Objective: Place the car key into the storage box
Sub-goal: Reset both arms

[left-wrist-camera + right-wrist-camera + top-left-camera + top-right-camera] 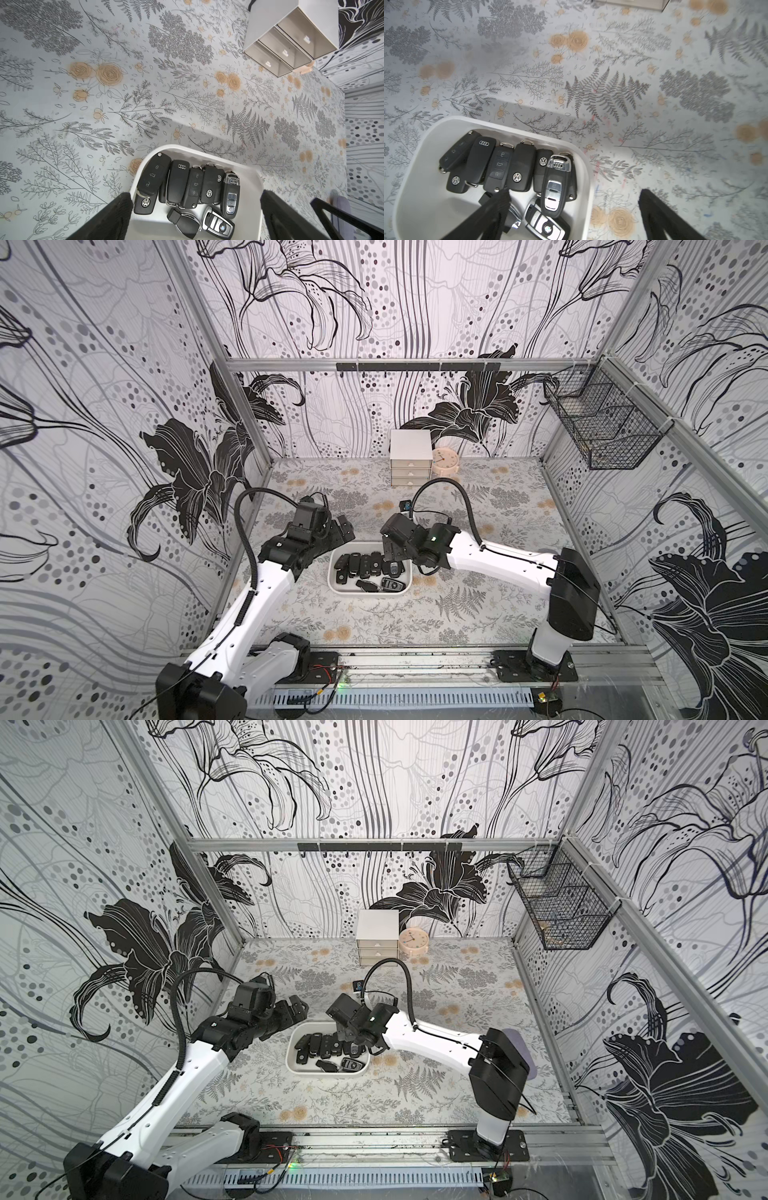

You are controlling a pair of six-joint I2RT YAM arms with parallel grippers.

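The storage box (335, 585) (291, 1067) is a shallow white tray at the table's middle, holding several black key fobs. A silver-trimmed car key (555, 185) (230, 195) lies on top of the fobs at the row's right end, free of any finger. My right gripper (392, 558) (574, 193) hangs open just above that end of the box; one finger stands over the fobs, the other outside the box wall. My left gripper (344, 531) (196, 197) is open and empty, a little above the box's far left side.
A white three-drawer cabinet (409, 458) and a pink clock (444, 462) stand at the back wall. A black wire basket (602, 427) hangs on the right wall. A small black-and-blue camera is mounted on the right wrist.
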